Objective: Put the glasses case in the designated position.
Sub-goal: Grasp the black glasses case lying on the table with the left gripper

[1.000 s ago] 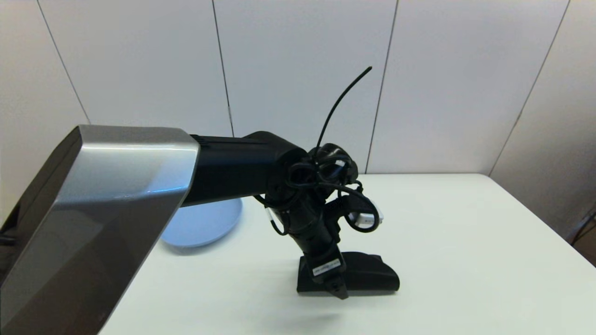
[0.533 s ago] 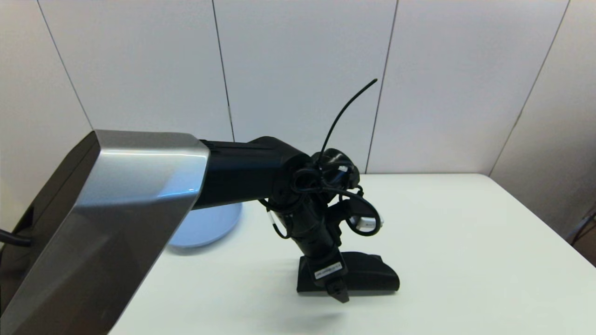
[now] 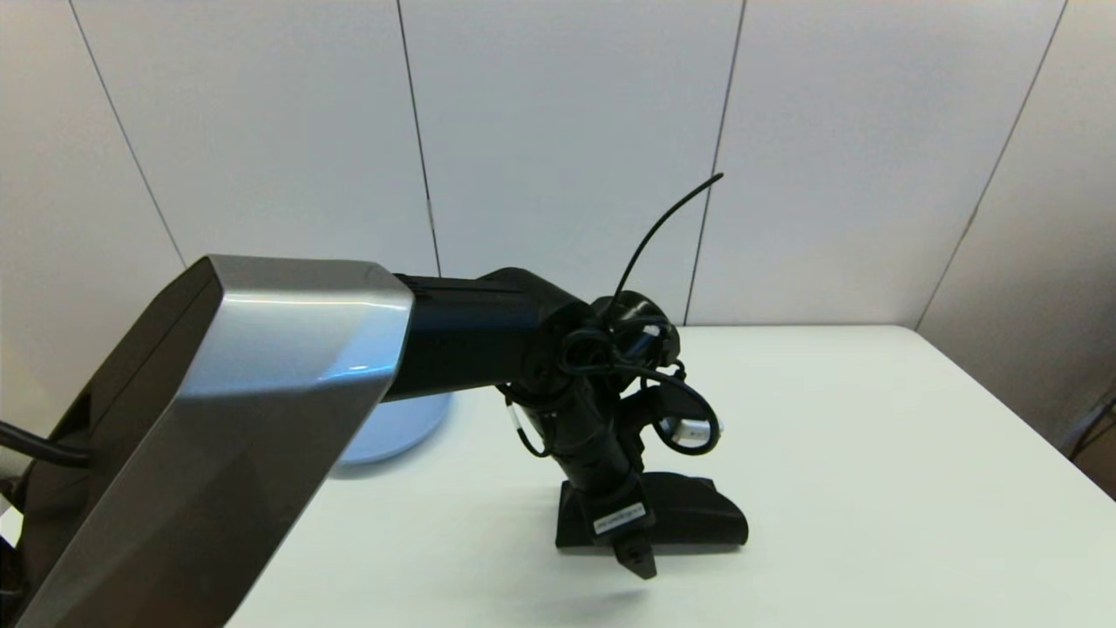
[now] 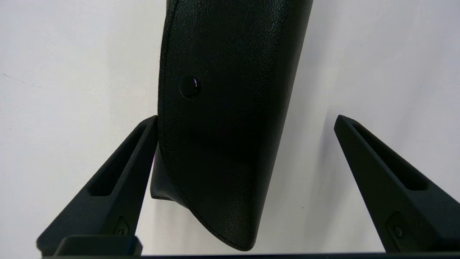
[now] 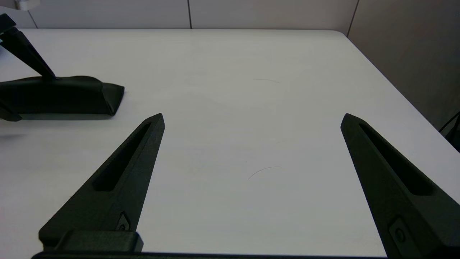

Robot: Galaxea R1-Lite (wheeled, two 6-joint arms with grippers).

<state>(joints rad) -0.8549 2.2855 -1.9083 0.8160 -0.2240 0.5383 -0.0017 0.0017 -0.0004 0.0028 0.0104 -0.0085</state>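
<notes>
Jaws spread wide, the left gripper (image 4: pixel 246 118) straddles one end of the glasses case (image 4: pixel 230 108), which lies flat mid-desk (image 3: pixel 872 488) beside the blue plate (image 3: pixel 397 432), while the right gripper (image 5: pixel 251 118) hovers open nearby.

I saw even, bright overhead light — soft shadows under the matte black oblong glasses case (image 3: pixel 689 522), glare on the silver arm shell (image 3: pixel 288 349).
</notes>
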